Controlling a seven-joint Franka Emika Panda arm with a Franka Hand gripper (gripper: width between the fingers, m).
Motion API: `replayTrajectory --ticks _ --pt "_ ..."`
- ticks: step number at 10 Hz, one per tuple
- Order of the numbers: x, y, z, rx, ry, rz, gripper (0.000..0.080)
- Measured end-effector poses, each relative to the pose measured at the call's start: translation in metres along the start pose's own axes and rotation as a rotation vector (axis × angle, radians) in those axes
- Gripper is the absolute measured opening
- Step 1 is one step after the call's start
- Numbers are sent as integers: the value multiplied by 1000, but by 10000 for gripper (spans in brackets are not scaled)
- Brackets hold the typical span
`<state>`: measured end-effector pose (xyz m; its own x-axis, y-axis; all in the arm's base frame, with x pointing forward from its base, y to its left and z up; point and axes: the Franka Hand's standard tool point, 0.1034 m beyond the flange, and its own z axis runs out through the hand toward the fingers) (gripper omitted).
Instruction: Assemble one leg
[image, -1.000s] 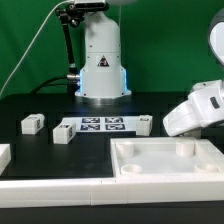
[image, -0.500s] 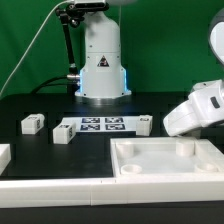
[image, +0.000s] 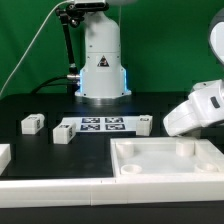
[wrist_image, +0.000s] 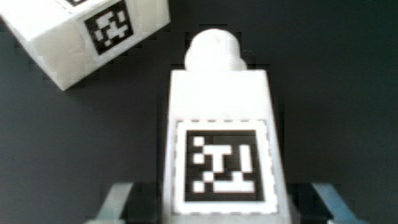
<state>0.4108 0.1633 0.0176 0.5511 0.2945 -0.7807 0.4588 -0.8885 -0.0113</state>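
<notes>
In the wrist view a white leg (wrist_image: 222, 110) with a black-and-white tag on its upper face lies on the black table between my fingers. My gripper (wrist_image: 224, 208) is closed on the leg; the grey fingers (wrist_image: 121, 202) stand on either side of the leg. A second tagged white block (wrist_image: 86, 42) lies close beside the leg's rounded end. In the exterior view the arm's white hand (image: 193, 110) is low at the right; its fingers and this leg are hidden. Three more legs (image: 33, 123) (image: 64, 133) (image: 146, 124) lie on the table.
The marker board (image: 100, 125) lies in front of the robot base (image: 102, 70). The large white tray-like piece (image: 165, 170) with corner holes sits at the front right. Another white part (image: 3, 155) shows at the exterior view's left edge.
</notes>
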Motion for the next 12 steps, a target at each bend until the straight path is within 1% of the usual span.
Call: replayTrajectory --ticks 2,3,4,5,6,7,8,9,10,11,12 --pt "-37 14 -33 2 -41 16 291" --pt "-49 22 -45 8 -40 29 291" --pt "-57 31 -57 19 -9 35 291" --pt "-69 40 -67 26 14 50 291" --pt "-64 40 -66 23 65 50 291" --pt "-54 40 -69 19 155 50 291" --pt "-55 41 -71 13 226 55 292" --pt "-51 43 -74 8 333 59 292" --pt "-48 47 -75 -1 433 48 292" --pt "-41 63 -68 -6 487 30 292" --pt "-38 74 -76 -6 562 52 292"
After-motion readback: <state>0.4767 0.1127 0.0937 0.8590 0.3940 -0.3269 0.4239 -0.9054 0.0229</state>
